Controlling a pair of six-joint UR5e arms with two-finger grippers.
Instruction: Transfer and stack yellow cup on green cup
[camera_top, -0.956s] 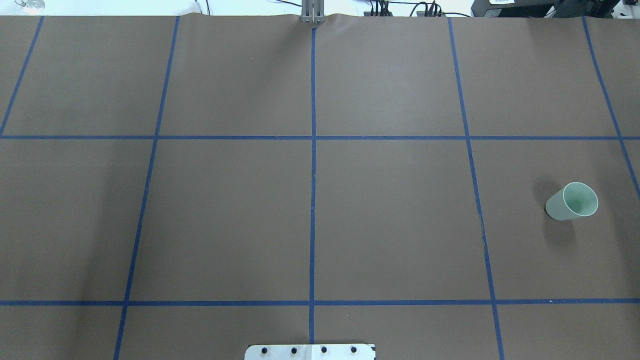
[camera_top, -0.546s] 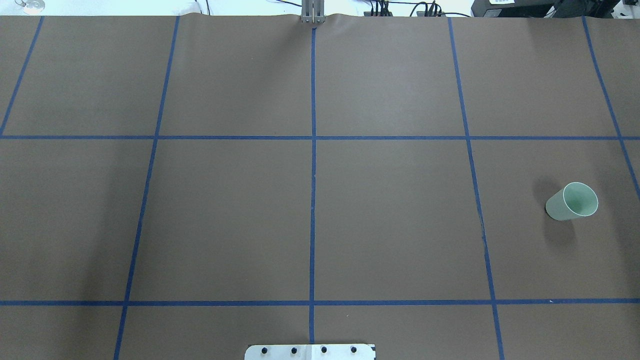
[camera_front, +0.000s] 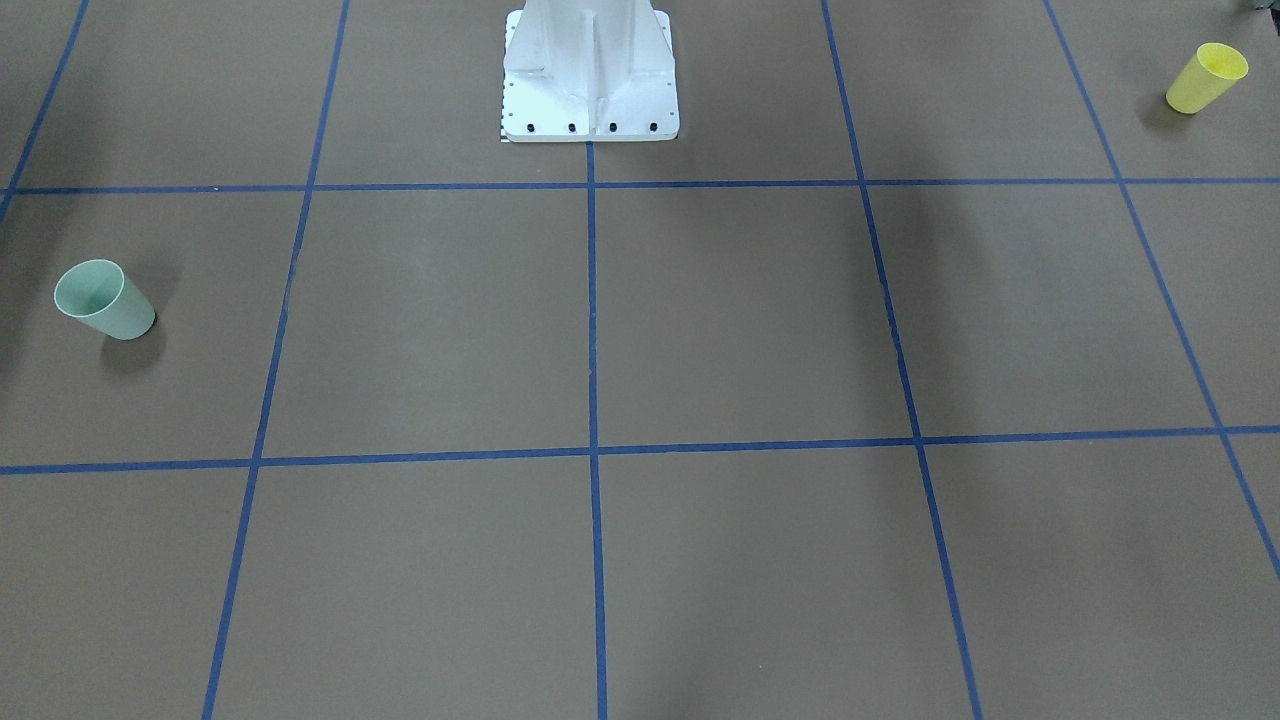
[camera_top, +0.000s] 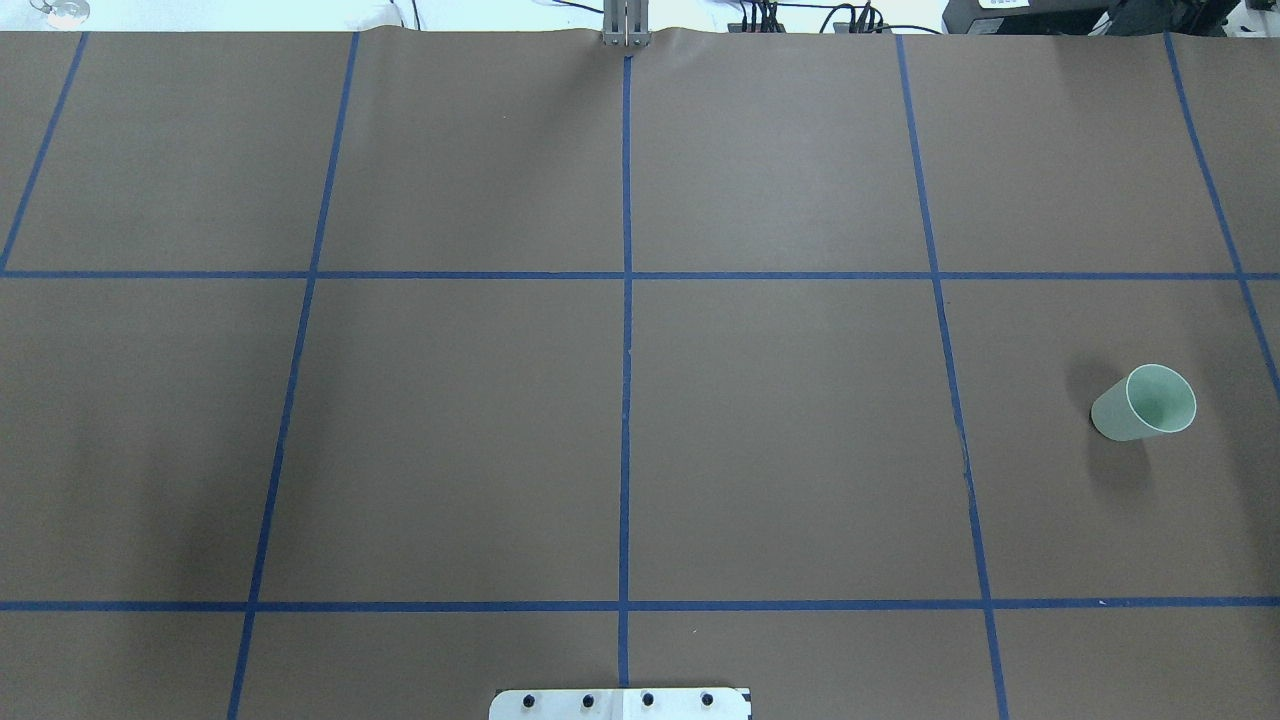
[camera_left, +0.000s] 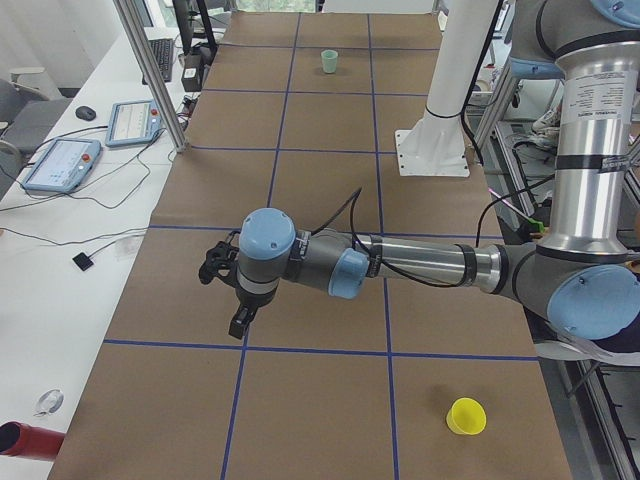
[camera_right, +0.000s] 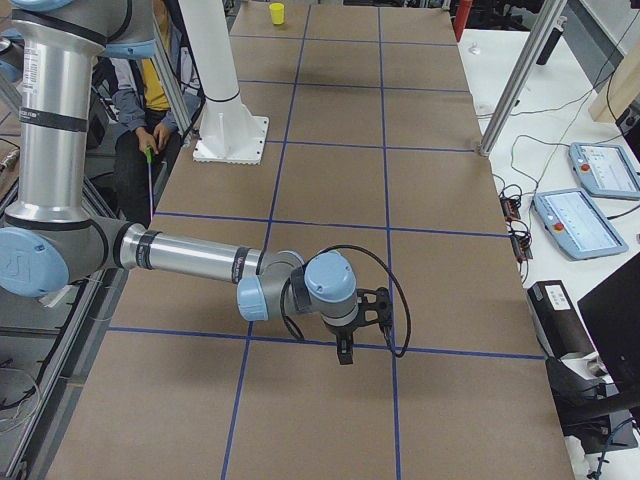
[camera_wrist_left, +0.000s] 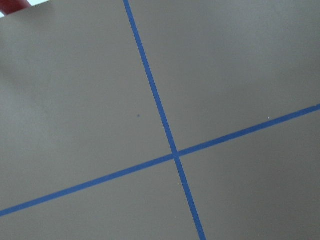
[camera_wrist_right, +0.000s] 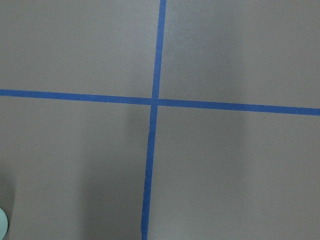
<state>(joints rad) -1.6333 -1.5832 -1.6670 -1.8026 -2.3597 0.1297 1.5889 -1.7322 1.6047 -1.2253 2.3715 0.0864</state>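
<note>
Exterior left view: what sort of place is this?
Probably a robotics lab test cell: a robot arm reaches over a brown table taped with a blue grid, with teach pendants and cables on the side bench.

I see a brown table (camera_top: 450, 430) with blue lines (camera_top: 625, 400) making big squares. The yellow cup (camera_front: 1205, 78) is bright. The green cup (camera_front: 103, 300) is pale. My left arm (camera_left: 420, 262) and right arm (camera_right: 190, 256) are silver with light blue joints. The base (camera_front: 590, 90) is white.

The brown table (camera_top: 780, 420) (gridded in blue tape (camera_top: 626, 400)) carries the green cup (camera_top: 1143, 403), yellow cup (camera_front: 1205, 78) and white base (camera_front: 590, 80), well apart.
</note>
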